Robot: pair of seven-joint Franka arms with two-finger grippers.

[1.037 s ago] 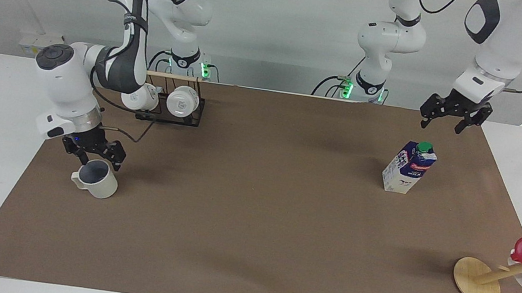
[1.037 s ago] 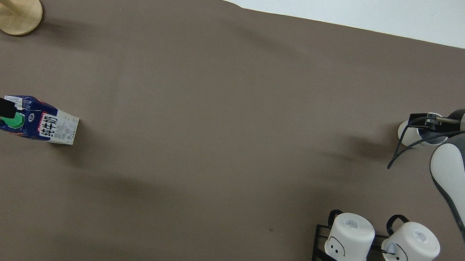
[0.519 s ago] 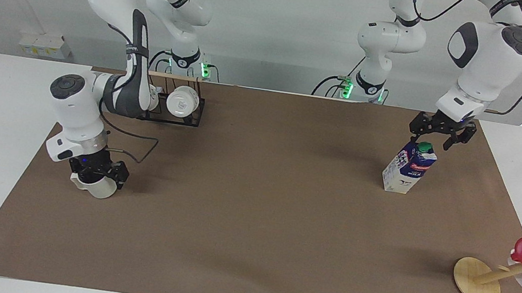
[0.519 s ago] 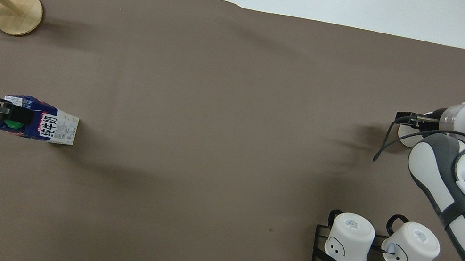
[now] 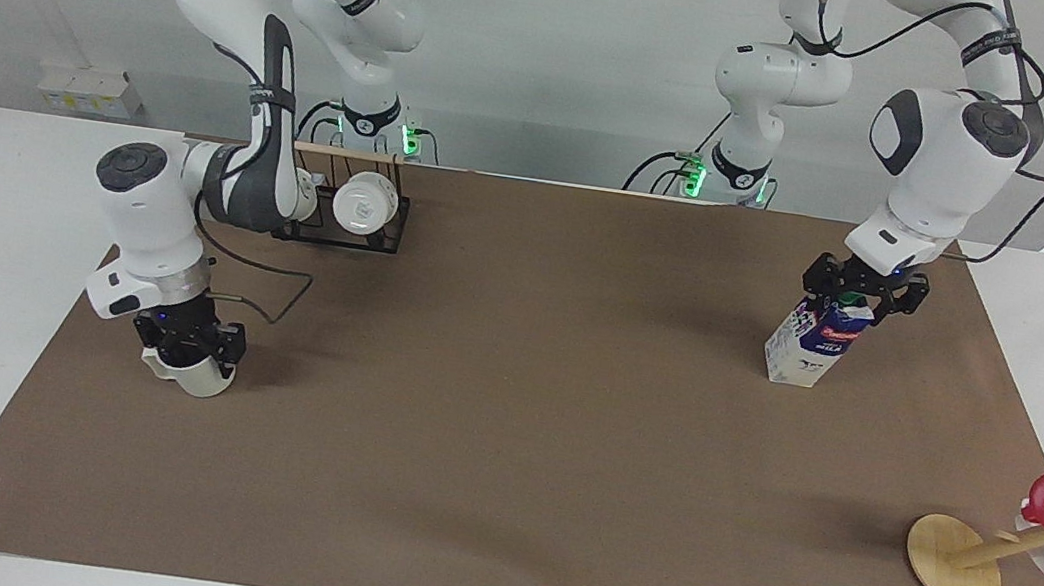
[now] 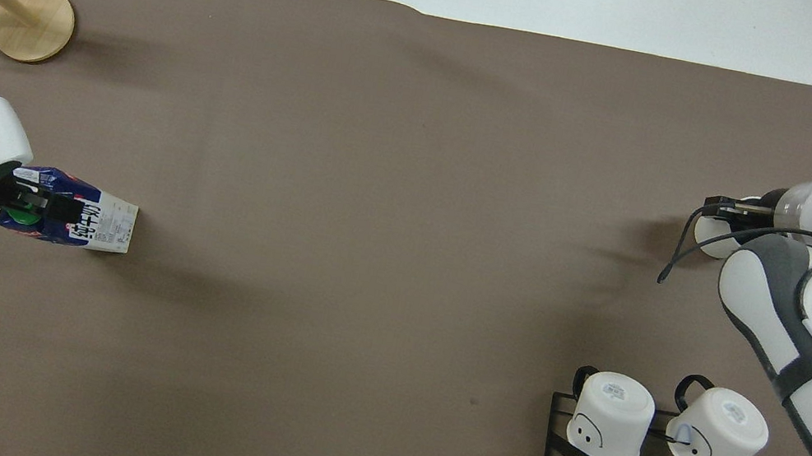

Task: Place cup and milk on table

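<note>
The left pincer (image 5: 862, 295), fingers spread, straddles the top of the upright milk (image 5: 814, 344); the right pincer (image 5: 190, 348) sits down over the cup (image 5: 198, 379) on the tabletop (image 5: 501, 452), its grip unclear.

Mug rack (image 5: 347, 204) as landmark, cup (image 5: 193, 376) farther from the robots, milk (image 5: 816, 342) well apart toward the left arm's end, wooden stand (image 5: 956, 562) farther still.
</note>
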